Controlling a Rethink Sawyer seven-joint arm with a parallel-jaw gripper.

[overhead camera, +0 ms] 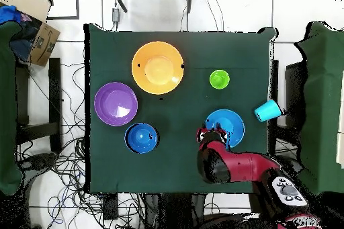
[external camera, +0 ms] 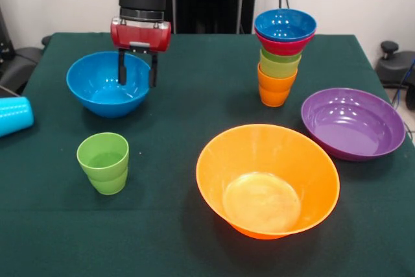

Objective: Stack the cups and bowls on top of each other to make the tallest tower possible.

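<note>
My gripper (external camera: pixel 137 71) (overhead camera: pixel 207 135) is open at the far right rim of a blue bowl (external camera: pixel 97 92) (overhead camera: pixel 227 125). One finger hangs over the bowl's inside and the other just outside the rim. The tower (external camera: pixel 279 56) (overhead camera: pixel 142 138) stands at the back right: an orange cup lowest, green cups, a red bowl and a blue bowl on top. A green stepped cup (external camera: pixel 104 162) (overhead camera: pixel 219 79) stands upright at the front left. A light blue cup (external camera: pixel 13 115) (overhead camera: pixel 267 111) lies on its side at the left edge. The large orange bowl (external camera: pixel 267 180) (overhead camera: pixel 158 67) sits near the front.
A wide purple bowl (external camera: pixel 353 123) (overhead camera: pixel 116 103) rests at the right, between the tower and the orange bowl. The dark green table (external camera: pixel 194 95) carries everything. Cardboard boxes (overhead camera: pixel 37 35) and cables lie on the floor beside it.
</note>
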